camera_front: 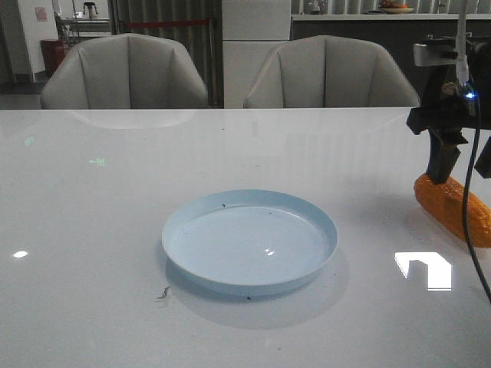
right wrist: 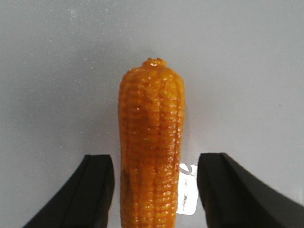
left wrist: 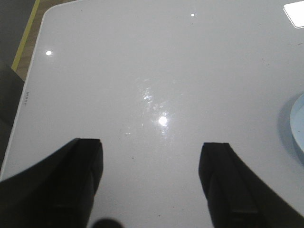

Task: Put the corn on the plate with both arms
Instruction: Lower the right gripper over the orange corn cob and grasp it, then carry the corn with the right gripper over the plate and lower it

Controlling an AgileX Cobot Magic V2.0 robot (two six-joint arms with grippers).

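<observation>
- The right gripper (right wrist: 154,190) hangs over the corn (right wrist: 151,147) with its jaws spread wide, one black finger (right wrist: 92,190) on each side of the cob and a clear gap of surface between each finger and the kernels.
- In the right wrist view the corn lies lengthwise between the fingers, its stubby tip pointing away from the gripper, and a small white patch of glare shows beside the cob near one finger.
- In the front view the right arm (camera_front: 449,84) comes down steeply from above at the far right edge, a dark cable (camera_front: 469,192) looping down its side and a small blue light (camera_front: 469,94) glowing on the wrist; its fingertip reaches down to the top of the corn (camera_front: 453,207), though whether it touches cannot be told.
- The corn rests on the white surface (camera_front: 92,230), directly beneath the right gripper (camera_front: 460,172) and well apart from the plate (camera_front: 249,241), which sits off to that gripper's left.
- The left gripper (left wrist: 152,185) is also spread open and holds nothing, with only bare glossy surface between its two dark fingers (left wrist: 223,185).
- A sliver of the pale blue plate (left wrist: 297,126) shows at the border of the left wrist view, off to one side of the left gripper and beyond its fingers.
- The left arm itself does not appear in the front view.
</observation>
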